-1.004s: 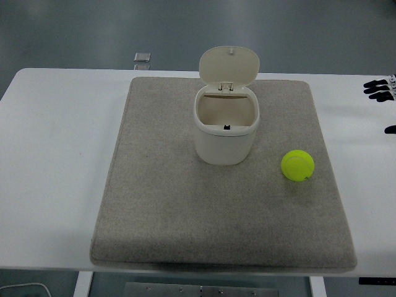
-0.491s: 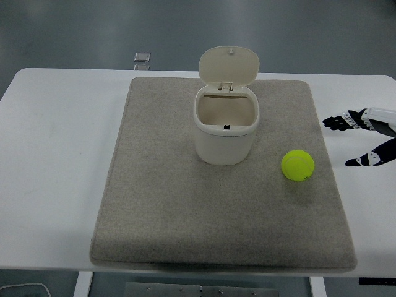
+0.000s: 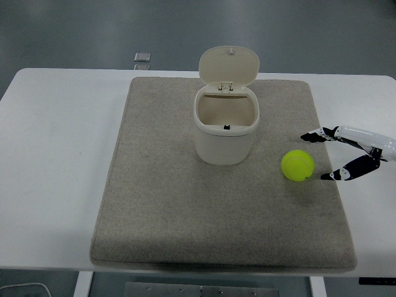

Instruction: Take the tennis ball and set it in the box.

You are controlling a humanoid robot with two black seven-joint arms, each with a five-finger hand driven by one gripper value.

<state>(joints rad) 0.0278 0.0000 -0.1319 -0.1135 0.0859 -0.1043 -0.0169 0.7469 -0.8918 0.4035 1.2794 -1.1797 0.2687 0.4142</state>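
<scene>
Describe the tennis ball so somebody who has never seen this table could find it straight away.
A grey mat covers most of the white table, with a cream box, lid flipped up, standing on its far half. The tennis ball lies on the mat to the right of the box, near the mat's right edge, just ahead of the open right hand. It is the only round, bright yellow-green thing there.
</scene>
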